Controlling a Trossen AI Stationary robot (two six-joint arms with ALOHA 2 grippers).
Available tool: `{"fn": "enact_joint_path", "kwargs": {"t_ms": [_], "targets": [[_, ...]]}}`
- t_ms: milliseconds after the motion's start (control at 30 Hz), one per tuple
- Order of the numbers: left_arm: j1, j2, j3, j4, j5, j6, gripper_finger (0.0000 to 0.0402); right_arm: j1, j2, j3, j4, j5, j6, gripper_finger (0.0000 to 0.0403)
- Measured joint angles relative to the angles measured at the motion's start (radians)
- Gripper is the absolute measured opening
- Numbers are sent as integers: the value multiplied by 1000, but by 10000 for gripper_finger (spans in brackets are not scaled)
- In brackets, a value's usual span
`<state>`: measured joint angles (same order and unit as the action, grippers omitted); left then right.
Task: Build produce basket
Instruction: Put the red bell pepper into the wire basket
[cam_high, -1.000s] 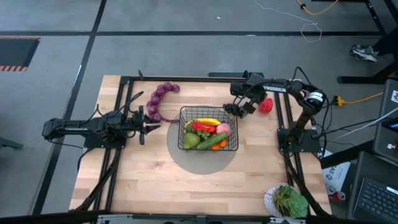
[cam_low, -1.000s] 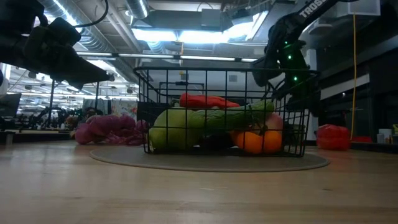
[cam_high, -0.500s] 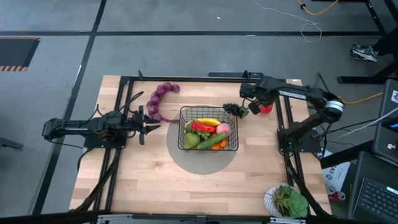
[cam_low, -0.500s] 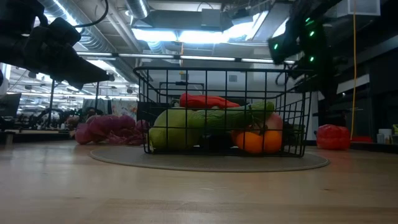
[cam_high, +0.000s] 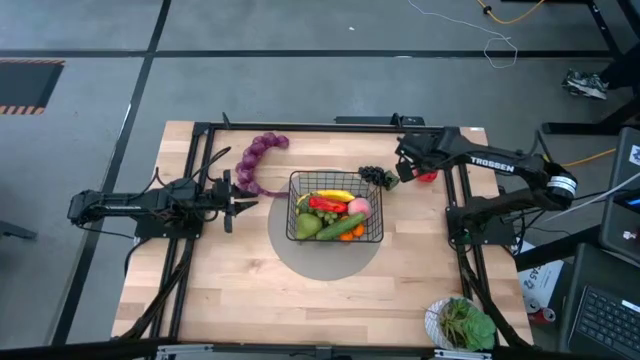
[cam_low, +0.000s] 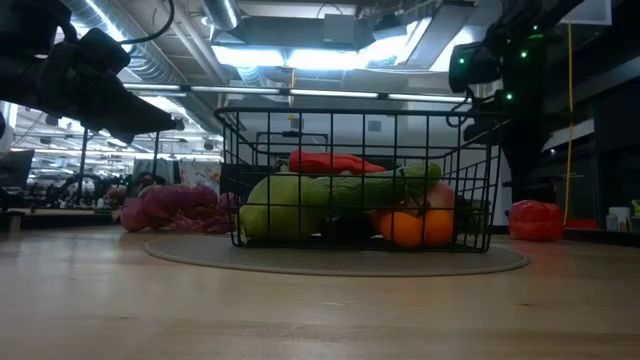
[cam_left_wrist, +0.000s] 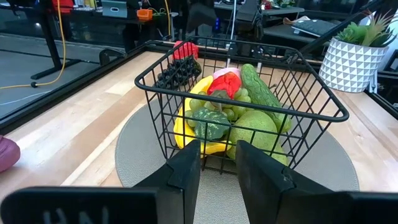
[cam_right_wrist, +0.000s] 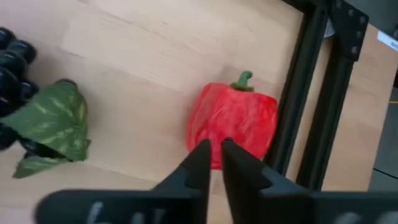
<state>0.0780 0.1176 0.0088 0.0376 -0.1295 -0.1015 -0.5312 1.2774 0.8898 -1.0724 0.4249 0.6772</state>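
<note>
- Bg: wooden table (cam_high: 250, 290) on grey floor, round grey mat (cam_high: 325, 258) under the basket (cam_high: 335, 220); lab ceiling lights are seen behind in low view.
- Left gripper (cam_high: 232, 205) is parked just left of basket, well off the produce; in left wrist view its fingers are seen slightly apart w/ nothing between them.
- Purple onion string (cam_high: 255, 160) is left on table, up-left of basket, not loaded yet.
- Basket sits mid-table, already filled w/ pear, cucumber, banana, peach, oranges.
- Dark grapes (cam_high: 375, 176) lie outside, at basket's upper-right corner; whether the wire is touched can't be told.
- Right gripper (cam_high: 408, 168) is held above the red pepper (cam_high: 427, 170), which is on the table near the arm frame rail (cam_right_wrist: 317, 106); jaws are seen nearly together, a thin gap only, nothing clamped.
- Risk: w/ jaws this narrow, pepper is likely to be pushed, not grasped, if descent is made; wider opening is needed.
- Risk: pepper could be shoved under or against the rail, or rail struck by a finger.
- View diffs: pepper stem is shown only by right wrist view; pepper's height vs basket rim only by low view; overall layout only by high view.
</note>
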Motion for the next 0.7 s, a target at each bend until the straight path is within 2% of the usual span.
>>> {"fn": "enact_joint_path", "kwargs": {"t_ms": [100,333,500,600,700], "targets": [[0,0,0,0,0,0,96,-1,0,-21,9,8,5,84],[0,0,0,0,0,0,96,0,0,-84,22,12,151,200],[0,0,0,0,0,0,96,-1,0,-157,45,52,271,277],[0,0,0,0,0,0,96,-1,0,-189,70,59,309,307],[0,0,0,0,0,0,96,0,1,-193,96,-28,268,319]]}}
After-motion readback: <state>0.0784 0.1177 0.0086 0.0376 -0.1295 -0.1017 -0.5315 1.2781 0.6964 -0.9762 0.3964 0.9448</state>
